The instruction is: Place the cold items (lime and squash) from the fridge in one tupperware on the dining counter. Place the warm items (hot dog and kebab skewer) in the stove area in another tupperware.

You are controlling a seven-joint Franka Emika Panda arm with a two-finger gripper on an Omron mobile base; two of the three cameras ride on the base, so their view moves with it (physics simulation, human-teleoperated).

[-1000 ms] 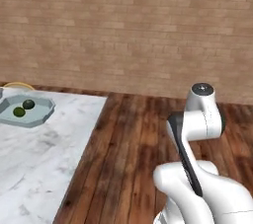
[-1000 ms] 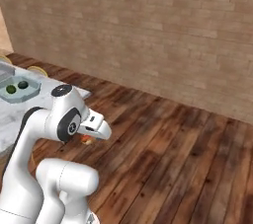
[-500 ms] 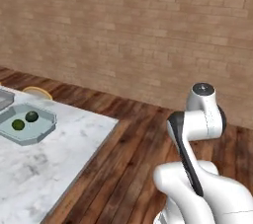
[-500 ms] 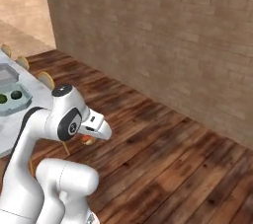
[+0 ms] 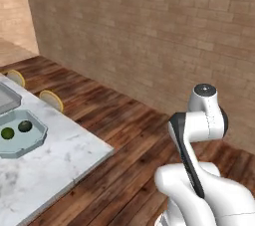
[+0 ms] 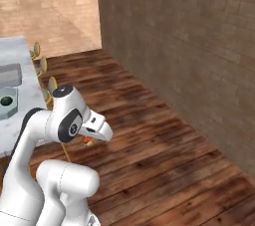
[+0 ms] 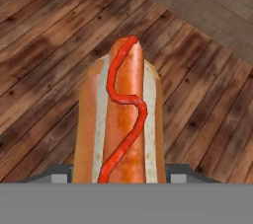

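Hand view is showing the gripper [image 7: 121,181] clamping the ketchup-striped hot dog in its pale bun [image 7: 121,124]; the base is swinging round, white marble counter [image 5: 47,170] sliding leftward, suggesting transport toward a tupperware.

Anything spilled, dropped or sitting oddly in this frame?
Nothing stands out. The hot dog sits lengthwise in the end effector over bare wood floor, bun and sauce intact. On the marble counter, one tupperware sits flat holding two dark round items.
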